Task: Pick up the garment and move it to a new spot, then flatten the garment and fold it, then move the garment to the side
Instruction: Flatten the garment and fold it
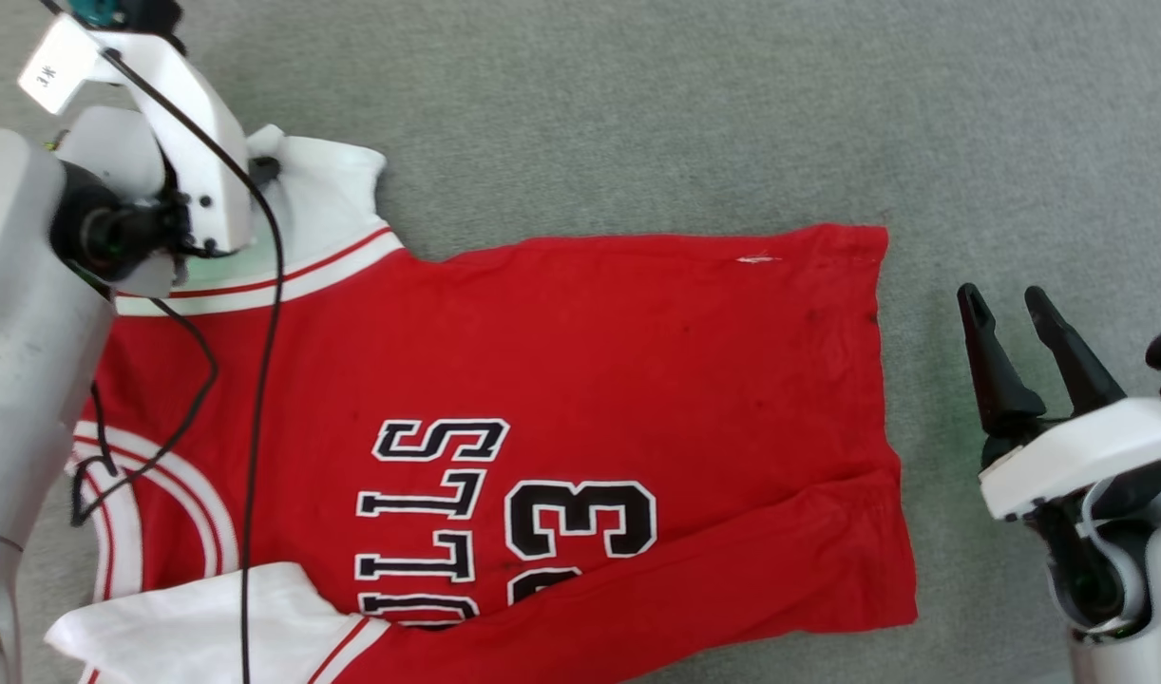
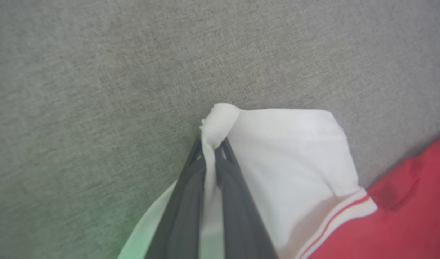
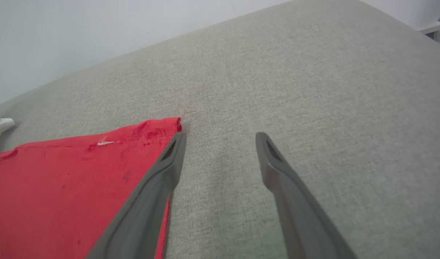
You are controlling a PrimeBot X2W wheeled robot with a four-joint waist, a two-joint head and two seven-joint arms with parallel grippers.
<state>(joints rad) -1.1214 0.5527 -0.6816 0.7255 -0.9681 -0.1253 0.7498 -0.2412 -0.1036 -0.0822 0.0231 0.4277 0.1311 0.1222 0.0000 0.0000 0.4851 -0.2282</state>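
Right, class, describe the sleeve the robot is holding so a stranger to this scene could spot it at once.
On the grey surface lies a red shirt with black numbers. At its far left corner is a white sleeve with a red stripe. Unlike the other sleeve, its tip is pinched in the left gripper.

garment [image 1: 580, 361]: neck side under left arm [image 1: 25, 361] | lower sleeve [image 1: 191, 622]: cut by bottom edge | lettering [image 1: 419, 508]: partly overlapped

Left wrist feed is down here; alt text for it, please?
The left tool is shut on the garment, pinching a bunched corner of its white sleeve. Behind lies the grey cloth surface; the red body shows at lower right.
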